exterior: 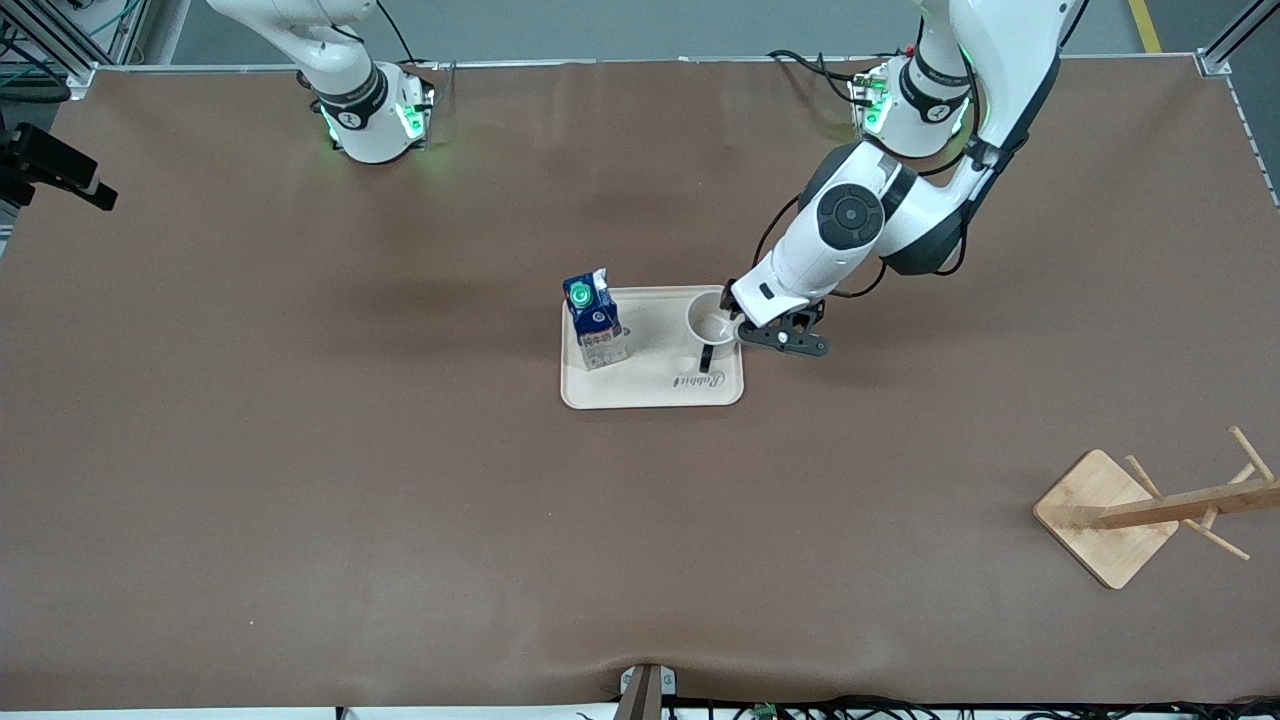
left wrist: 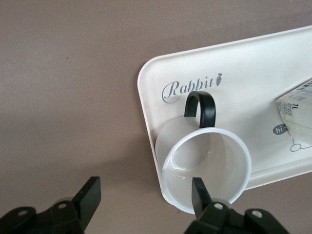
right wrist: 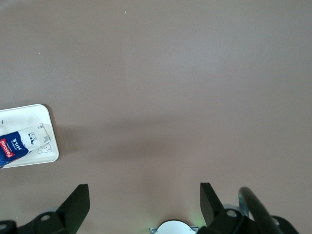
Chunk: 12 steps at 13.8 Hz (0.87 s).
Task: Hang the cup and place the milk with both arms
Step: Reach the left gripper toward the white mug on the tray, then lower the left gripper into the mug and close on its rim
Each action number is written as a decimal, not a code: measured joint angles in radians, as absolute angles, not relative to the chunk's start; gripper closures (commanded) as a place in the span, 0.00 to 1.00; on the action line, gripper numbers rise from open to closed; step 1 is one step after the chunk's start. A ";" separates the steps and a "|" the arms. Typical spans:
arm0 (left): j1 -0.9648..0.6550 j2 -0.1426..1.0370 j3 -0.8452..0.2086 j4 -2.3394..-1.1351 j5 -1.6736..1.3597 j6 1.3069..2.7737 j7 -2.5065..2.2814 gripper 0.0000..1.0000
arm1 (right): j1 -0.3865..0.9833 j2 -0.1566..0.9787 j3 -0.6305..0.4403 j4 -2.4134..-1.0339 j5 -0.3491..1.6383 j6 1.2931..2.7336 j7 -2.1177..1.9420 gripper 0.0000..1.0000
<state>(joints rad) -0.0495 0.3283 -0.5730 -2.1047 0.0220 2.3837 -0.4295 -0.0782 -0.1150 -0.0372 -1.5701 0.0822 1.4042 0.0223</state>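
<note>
Your left gripper (left wrist: 146, 197) nears the cup (left wrist: 204, 168) rim, nothing moved yet

Both open fingers are still higher than the cup; nothing gripped. Cup and milk (exterior: 594, 322) remain on the tray (exterior: 652, 385). The rack (exterior: 1150, 510) waits empty; your right gripper (right wrist: 141, 202) waits, jaws wide

Left arm (exterior: 860, 225) is reaching down from its base, elbow bent, wrist tilting low; left gripper (left wrist: 146, 195) is holding its fingers (left wrist: 87, 197) spread wide. Right gripper (right wrist: 144, 200) is waiting, jaws fully apart, pointing down
</note>
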 measured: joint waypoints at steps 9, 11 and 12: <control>-0.074 0.328 -0.574 -2.088 0.022 2.384 -0.454 0.16 | -0.078 -0.114 -0.037 -1.570 0.082 1.404 0.022 0.00; -0.077 0.328 -0.574 -2.088 0.022 2.383 -0.455 0.16 | -0.078 -0.114 -0.037 -1.570 0.082 1.404 0.022 0.00; -0.077 0.328 -0.574 -2.088 0.022 2.383 -0.455 0.16 | -0.078 -0.114 -0.037 -1.570 0.082 1.404 0.022 0.00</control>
